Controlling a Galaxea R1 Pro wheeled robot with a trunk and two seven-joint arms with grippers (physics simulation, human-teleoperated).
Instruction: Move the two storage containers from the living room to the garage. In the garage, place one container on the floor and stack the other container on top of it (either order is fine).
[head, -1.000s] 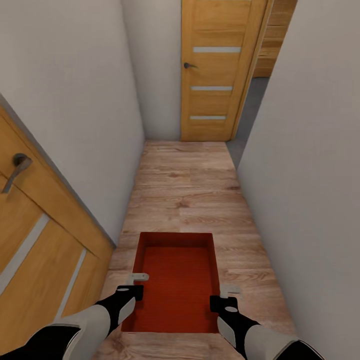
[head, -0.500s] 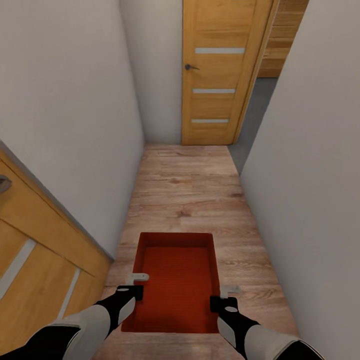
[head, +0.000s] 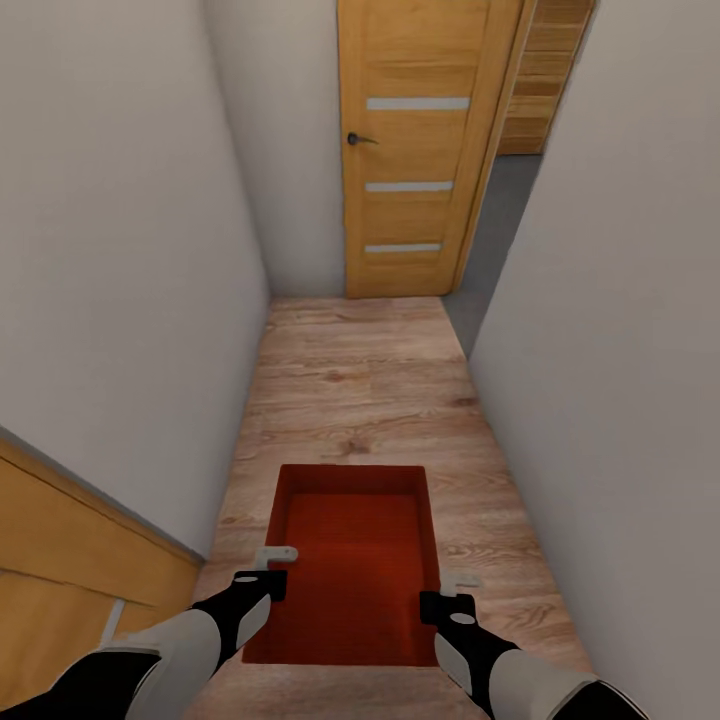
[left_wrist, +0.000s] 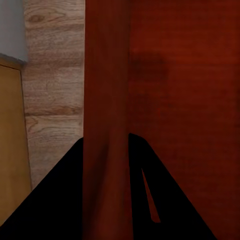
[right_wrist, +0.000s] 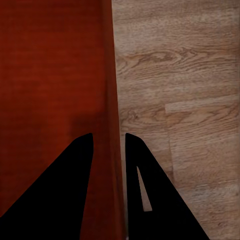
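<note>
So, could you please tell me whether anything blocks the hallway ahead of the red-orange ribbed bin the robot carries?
Nothing lies on the wood plank floor ahead of the red-orange ribbed bin; a closed wooden door ends the corridor, with an opening to its right.

Narrow corridor: wood floor (head: 350, 400) open ahead btwn white walls (head: 120, 250); closed door (head: 415, 150) blocks far end, gap to its right.

The head view looks forward and down a hallway at a held storage container (head: 350, 560). Both wrist views sit very close (one on each long wall) and share that container with it.
</note>
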